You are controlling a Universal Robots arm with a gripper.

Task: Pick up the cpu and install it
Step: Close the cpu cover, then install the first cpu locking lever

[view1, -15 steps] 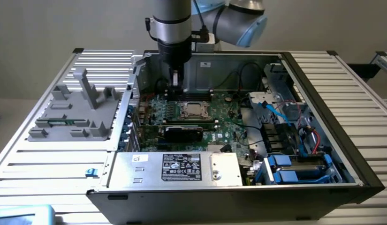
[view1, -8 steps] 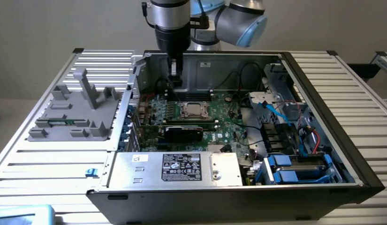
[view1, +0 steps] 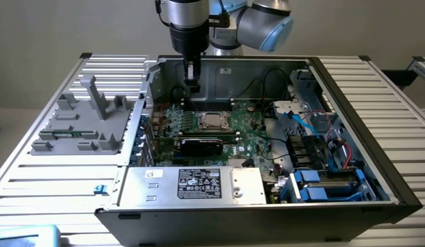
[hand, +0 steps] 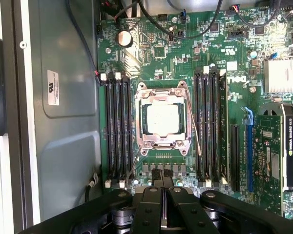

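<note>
Beyond the tips of the closed, empty fingers (hand: 151, 209), untouched, the cpu (hand: 162, 119) lies flat in the motherboard socket (hand: 140, 142), apparently already installed.

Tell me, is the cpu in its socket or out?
In: the cpu lies flat inside the metal-framed socket, level with it.

Shiny silver-grey square cpu (hand: 162, 119): one
Metal-framed square socket (hand: 162, 144): one
Banks of long black memory slots (hand: 119, 131): two
Black rectangular graphics card (view1: 202, 145): one
Round silver coin cell (hand: 124, 38): one
Grey moulded plastic fixture (view1: 82, 128): one
</note>
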